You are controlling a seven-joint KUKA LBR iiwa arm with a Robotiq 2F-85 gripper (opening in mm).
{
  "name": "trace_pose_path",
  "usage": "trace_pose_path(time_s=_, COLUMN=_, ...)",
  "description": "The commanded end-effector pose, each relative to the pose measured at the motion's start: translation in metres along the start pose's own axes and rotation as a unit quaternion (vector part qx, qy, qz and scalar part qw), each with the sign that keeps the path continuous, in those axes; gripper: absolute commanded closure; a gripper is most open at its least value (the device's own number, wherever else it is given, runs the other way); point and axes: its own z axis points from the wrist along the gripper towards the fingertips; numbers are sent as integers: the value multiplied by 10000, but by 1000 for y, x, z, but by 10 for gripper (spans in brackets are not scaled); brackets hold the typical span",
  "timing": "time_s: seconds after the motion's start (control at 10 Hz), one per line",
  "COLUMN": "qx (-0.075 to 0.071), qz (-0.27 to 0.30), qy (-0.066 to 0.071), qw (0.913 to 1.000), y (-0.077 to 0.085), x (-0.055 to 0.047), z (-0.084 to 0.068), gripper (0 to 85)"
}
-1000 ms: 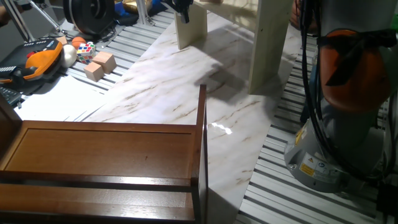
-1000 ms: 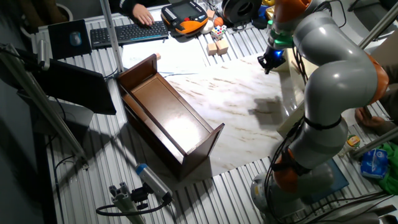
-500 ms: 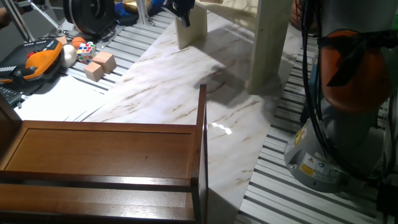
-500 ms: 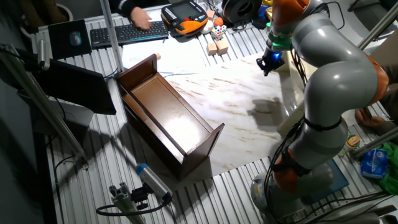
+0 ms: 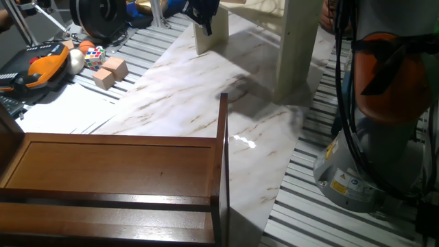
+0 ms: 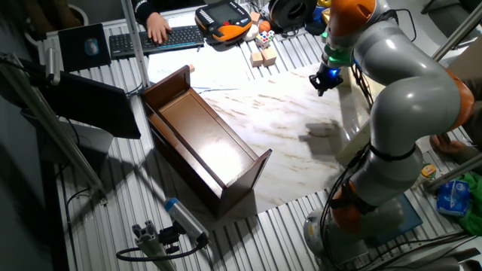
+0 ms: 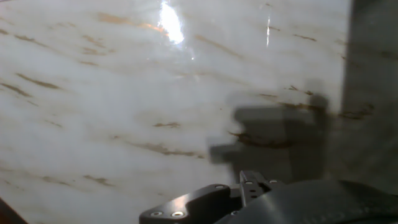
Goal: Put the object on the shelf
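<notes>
My gripper [image 5: 204, 17] is a dark shape at the top of one fixed view, in front of the left upright of the pale cream shelf [image 5: 295, 55]. In the other fixed view the gripper [image 6: 319, 81] hangs over the far edge of the marble board, just left of the shelf [image 6: 349, 113]. Its jaws are too small and dark to read. The hand view shows only the marble surface [image 7: 93, 93], the gripper's shadow and a dark gripper part [image 7: 211, 202] at the bottom. The thin tan slab shows in no view.
A dark reddish-brown wooden unit [image 5: 116, 178] lies open on the near side of the marble board [image 5: 185, 103]; it also shows in the other fixed view [image 6: 203, 143]. Two light wooden cubes [image 5: 110, 72], a puzzle cube [image 5: 95, 53] and an orange pendant [image 5: 44, 62] lie at the left. The arm's base [image 5: 370, 158] stands at the right.
The gripper has drifted slightly down and away from the shelf, toward the marble board. A person's hand at the keyboard in the background has shifted.
</notes>
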Motion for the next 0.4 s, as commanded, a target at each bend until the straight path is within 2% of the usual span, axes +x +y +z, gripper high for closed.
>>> trace_pose_path(time_s=0.0, qx=-3, qz=-13, qy=-2, qw=10000, y=0, x=-1, z=0, gripper=850)
trace_pose_path(time_s=0.3, qx=-15, qz=-69, qy=10, qw=10000, y=1, x=-2, z=1, gripper=850)
